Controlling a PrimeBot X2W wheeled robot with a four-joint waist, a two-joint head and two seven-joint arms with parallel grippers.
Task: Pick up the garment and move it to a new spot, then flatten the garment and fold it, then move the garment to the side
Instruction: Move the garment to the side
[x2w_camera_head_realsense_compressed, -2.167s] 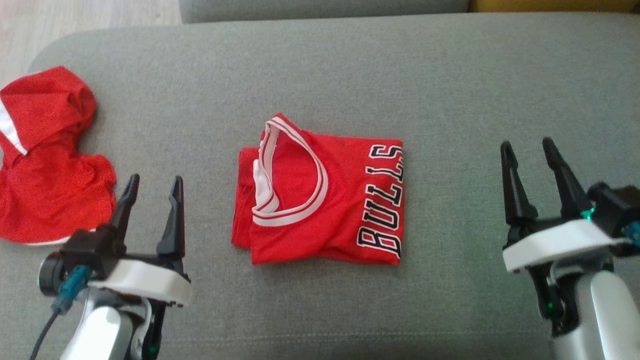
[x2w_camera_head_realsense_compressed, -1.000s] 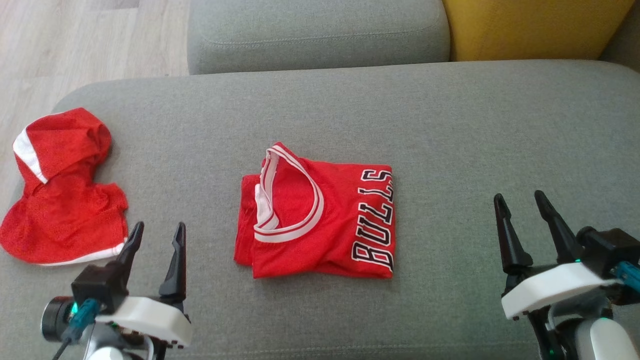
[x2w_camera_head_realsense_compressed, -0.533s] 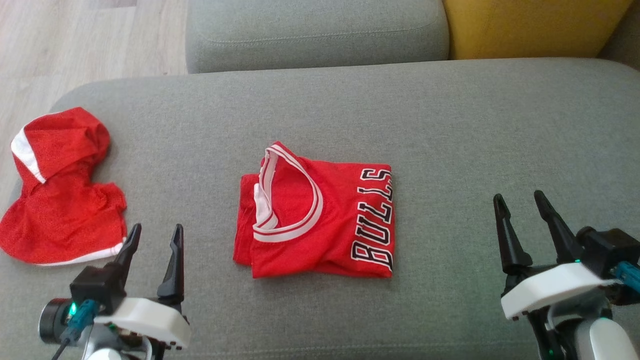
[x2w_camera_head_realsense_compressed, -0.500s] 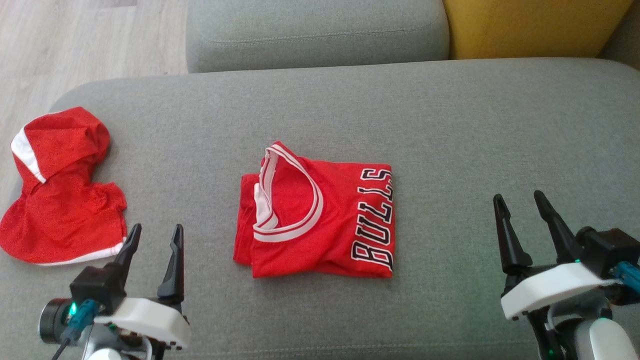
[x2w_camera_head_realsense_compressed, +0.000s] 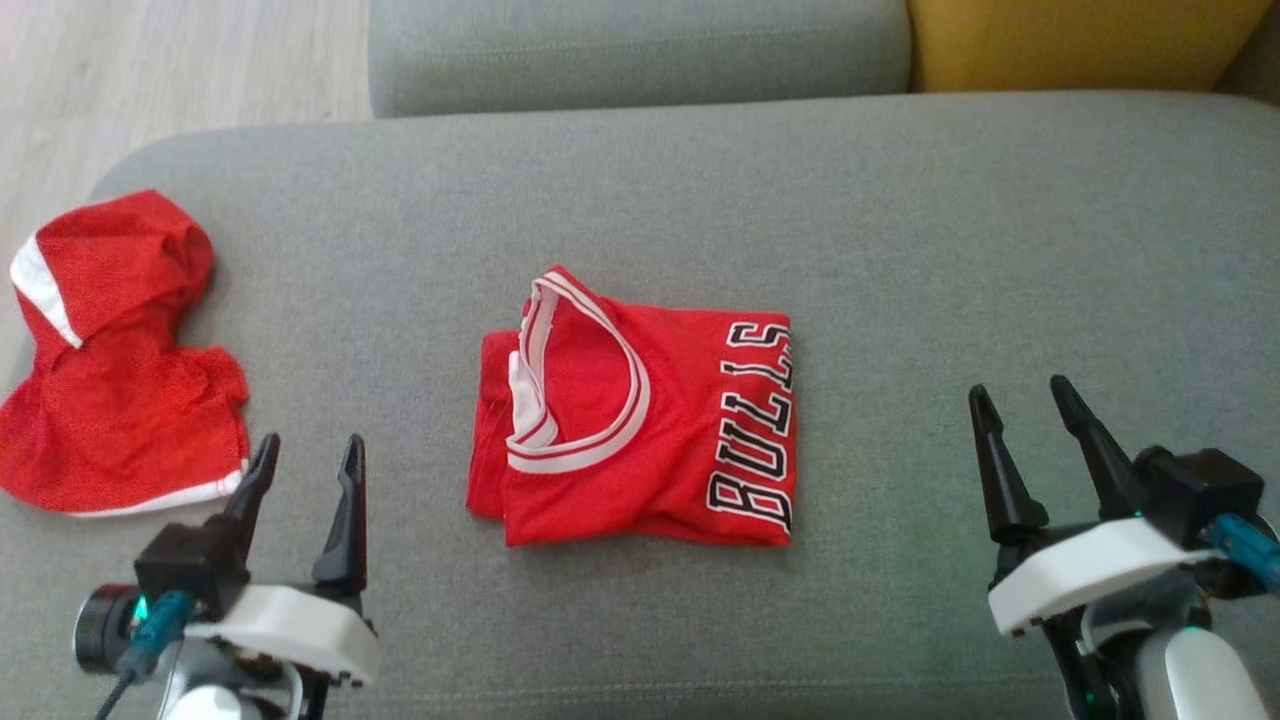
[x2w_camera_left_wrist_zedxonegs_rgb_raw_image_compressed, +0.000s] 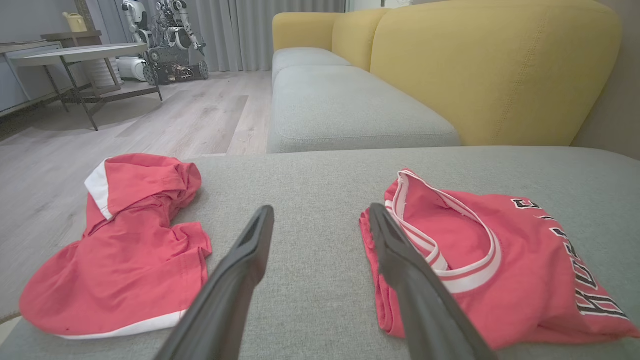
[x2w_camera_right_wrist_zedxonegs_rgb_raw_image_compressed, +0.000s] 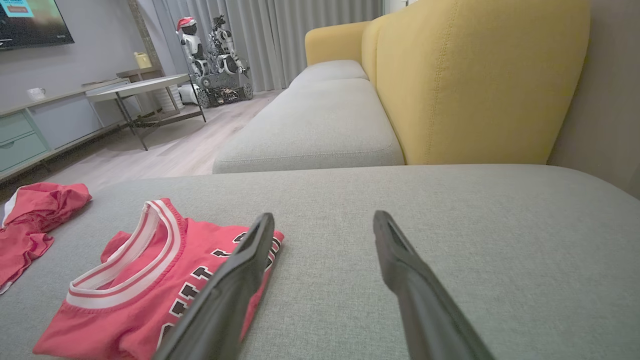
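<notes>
The folded garment (x2w_camera_head_realsense_compressed: 640, 430) lies in the middle of the grey cushion (x2w_camera_head_realsense_compressed: 900, 250). Its longer side runs left to right, with the collar toward the left edge and the BULLS lettering along its right side. Near the front edge, the left gripper (x2w_camera_head_realsense_compressed: 310, 442) and right gripper (x2w_camera_head_realsense_compressed: 1019, 388) hang released and empty. The wrist views add a yellow backrest (x2w_camera_right_wrist_zedxonegs_rgb_raw_image_compressed: 475, 80).

Folded red garment (x2w_camera_head_realsense_compressed: 640, 420), mid-cushion

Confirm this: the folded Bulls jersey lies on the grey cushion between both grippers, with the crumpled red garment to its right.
Wrong on one point: the crumpled red garment sits to the left of the folded Bulls jersey, as the head view shows. The rest stands.
</notes>
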